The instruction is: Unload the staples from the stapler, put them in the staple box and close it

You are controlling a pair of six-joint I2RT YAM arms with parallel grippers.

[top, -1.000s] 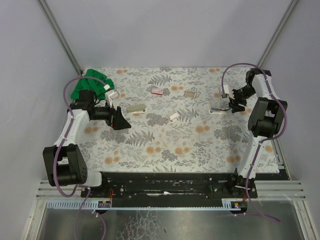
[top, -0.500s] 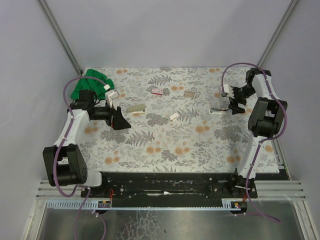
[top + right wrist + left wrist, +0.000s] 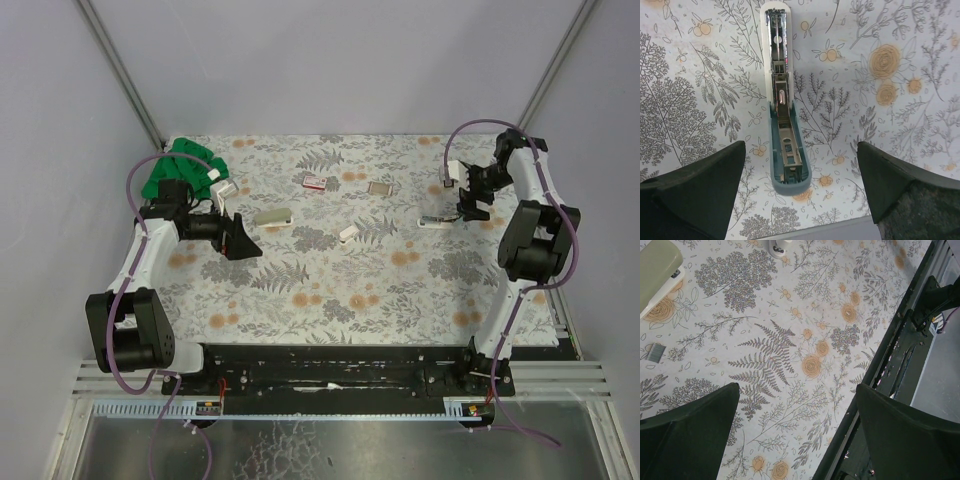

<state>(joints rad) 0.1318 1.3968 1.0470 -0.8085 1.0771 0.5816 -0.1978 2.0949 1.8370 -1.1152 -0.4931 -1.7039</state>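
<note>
Right wrist view: the right jaws stand wide apart and hold nothing. They hang above the stapler (image 3: pixel 782 100), one finger on each side of it and neither touching it. The stapler lies opened out flat on the tabletop (image 3: pixel 920 140), with the white base and the metal staple channel (image 3: pixel 777 37) away from the camera and the blue-grey upper half nearer. Whether staples sit in the channel cannot be told from here (the metal reads as one bright strip).

Left wrist view: the left jaws are likewise wide open and empty, well apart from the task's stapler. They sit over bare tabletop, with an olive stapler (image 3: pixel 657 265) and a small staple strip (image 3: pixel 656 352) at the frame's edge.

Top external view: the opened stapler rests near the far right of the tabletop, just beside the right arm's wrist.

Assessment: the opening step appears done and extraction of the staples is in hand. The next move calls for the right jaws to descend, narrow to the channel's width and align along it, then pinch the strip without shifting the unheld stapler.
</note>
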